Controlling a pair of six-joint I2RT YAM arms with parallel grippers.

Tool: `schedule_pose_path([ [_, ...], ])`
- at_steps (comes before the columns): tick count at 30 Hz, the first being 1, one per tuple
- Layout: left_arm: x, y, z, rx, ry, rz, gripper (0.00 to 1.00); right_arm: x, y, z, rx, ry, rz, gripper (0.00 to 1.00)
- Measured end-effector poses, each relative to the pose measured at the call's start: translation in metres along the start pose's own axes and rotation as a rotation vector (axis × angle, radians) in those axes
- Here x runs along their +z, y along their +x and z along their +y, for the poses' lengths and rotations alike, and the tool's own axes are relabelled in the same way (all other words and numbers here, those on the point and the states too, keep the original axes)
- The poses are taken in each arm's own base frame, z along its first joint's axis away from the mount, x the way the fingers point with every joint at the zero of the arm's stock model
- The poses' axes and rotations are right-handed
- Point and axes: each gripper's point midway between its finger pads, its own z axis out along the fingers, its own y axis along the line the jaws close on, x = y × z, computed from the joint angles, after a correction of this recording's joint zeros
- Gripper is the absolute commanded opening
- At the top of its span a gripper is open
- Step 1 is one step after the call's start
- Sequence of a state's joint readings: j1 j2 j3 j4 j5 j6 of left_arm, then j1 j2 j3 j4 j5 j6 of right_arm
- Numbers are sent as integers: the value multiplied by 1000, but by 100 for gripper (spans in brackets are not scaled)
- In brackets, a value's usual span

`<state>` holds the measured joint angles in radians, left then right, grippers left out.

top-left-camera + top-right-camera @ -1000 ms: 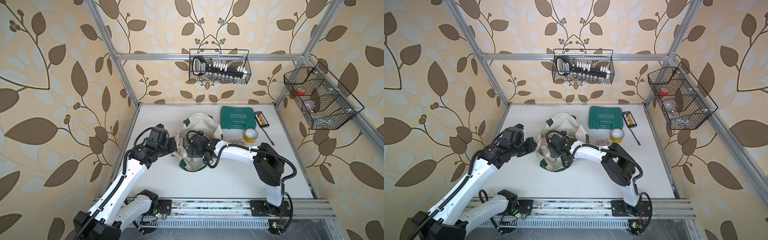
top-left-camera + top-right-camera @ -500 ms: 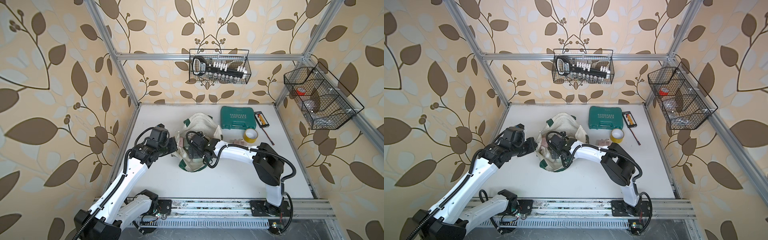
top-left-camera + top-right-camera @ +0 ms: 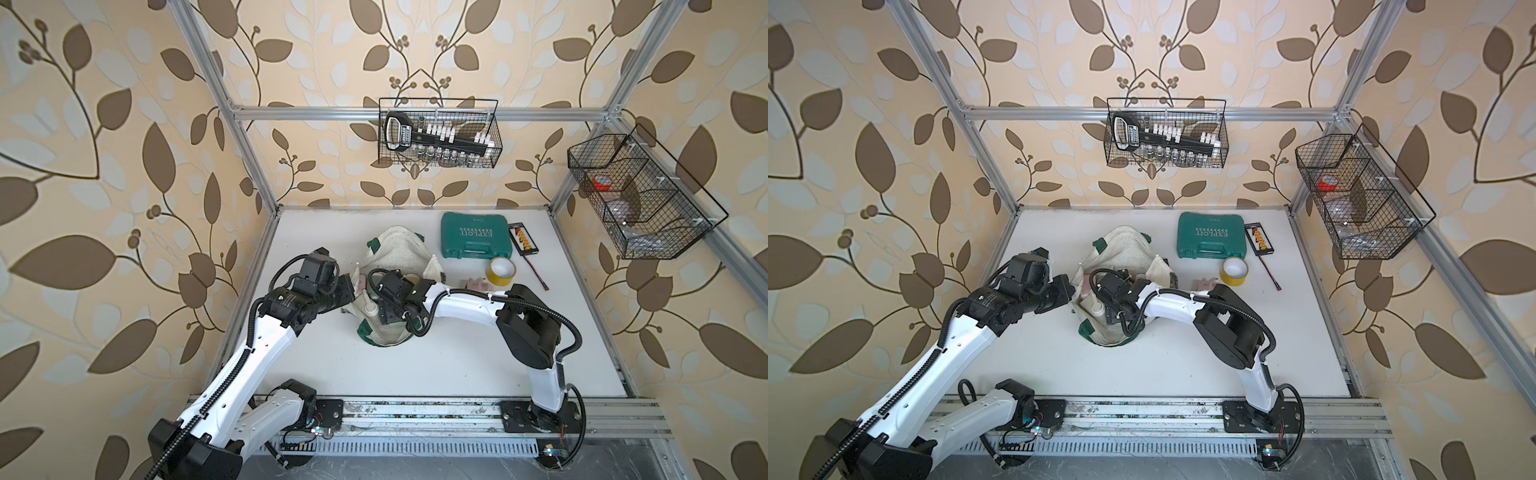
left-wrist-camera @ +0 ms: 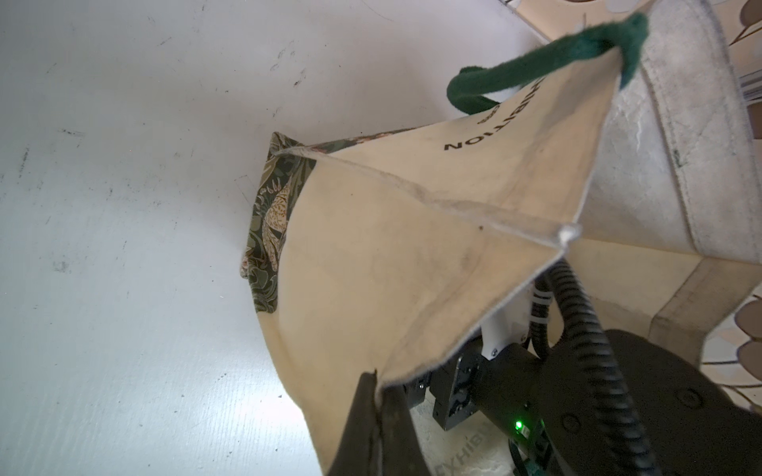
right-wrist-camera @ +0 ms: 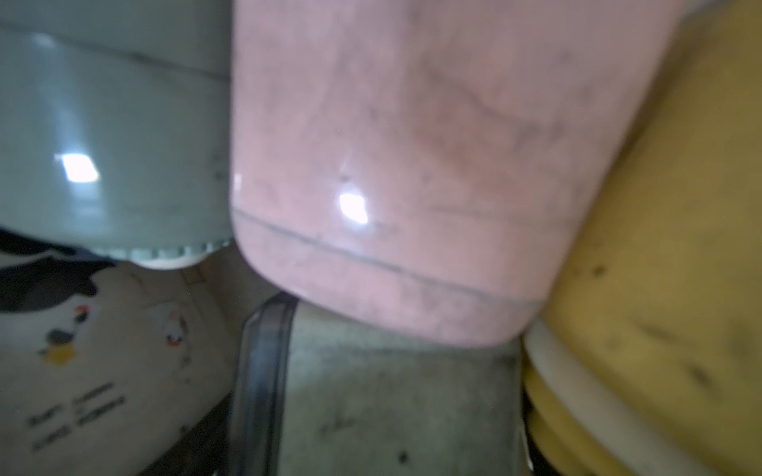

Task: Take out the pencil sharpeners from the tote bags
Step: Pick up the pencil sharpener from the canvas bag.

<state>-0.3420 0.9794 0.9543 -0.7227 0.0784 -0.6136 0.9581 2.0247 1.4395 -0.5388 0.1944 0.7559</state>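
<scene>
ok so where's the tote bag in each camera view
Top view: tote bag near centre, left of the teal case.
Top view: same place.
Left wrist: cream canvas fills centre and right.
Right wrist: canvas unclear; pencil sharpeners fill it.
Shared landmark: left gripper pinching the bag's rim.

Tote bag point(image 4: 412, 255): cream canvas, matt and coarse-woven, grubby along the seams, and its green handle point(image 4: 536, 70) looks fuzzy, like felt. Pink sharpener point(image 5: 412, 144) is glossy plastic, scuffed grey. Sage sharpener point(image 5: 103, 123) is shinier and catches the light, and the yellow sharpener point(image 5: 680, 247) is dark-speckled. Bench point(image 4: 123, 206) is smooth white, faintly scuffed. At one o'clock from the bag, teal case point(image 3: 476, 235), moulded plastic.
</scene>
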Motion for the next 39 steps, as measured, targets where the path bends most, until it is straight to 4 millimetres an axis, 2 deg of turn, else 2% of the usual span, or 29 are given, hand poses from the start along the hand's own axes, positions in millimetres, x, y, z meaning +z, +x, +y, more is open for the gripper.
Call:
schedule_pose_path([
  [6,0,-1,-1,-6,1,-1,0,-7,-3,1,-15,-8,-8,73],
  [10,1,-2,-3,-7,1,-2,0,-28,-13,3,-20,-35,-40,73],
  [16,2,-6,-5,-10,1,-9,0,-84,-45,12,-16,-124,-154,73],
  [20,2,-10,-8,-10,1,-14,0,-116,-71,8,14,-179,-232,73],
  [23,2,-16,-11,-10,-2,-21,0,-130,-88,0,46,-209,-270,72],
  [26,4,-23,-15,-10,-10,-27,0,-134,-100,-7,71,-229,-291,72],
  [32,12,-33,-22,-10,-21,-16,0,-141,-111,-7,68,-260,-301,73],
  [39,23,-44,-31,-8,-37,9,0,-194,-157,7,71,-347,-429,72],
])
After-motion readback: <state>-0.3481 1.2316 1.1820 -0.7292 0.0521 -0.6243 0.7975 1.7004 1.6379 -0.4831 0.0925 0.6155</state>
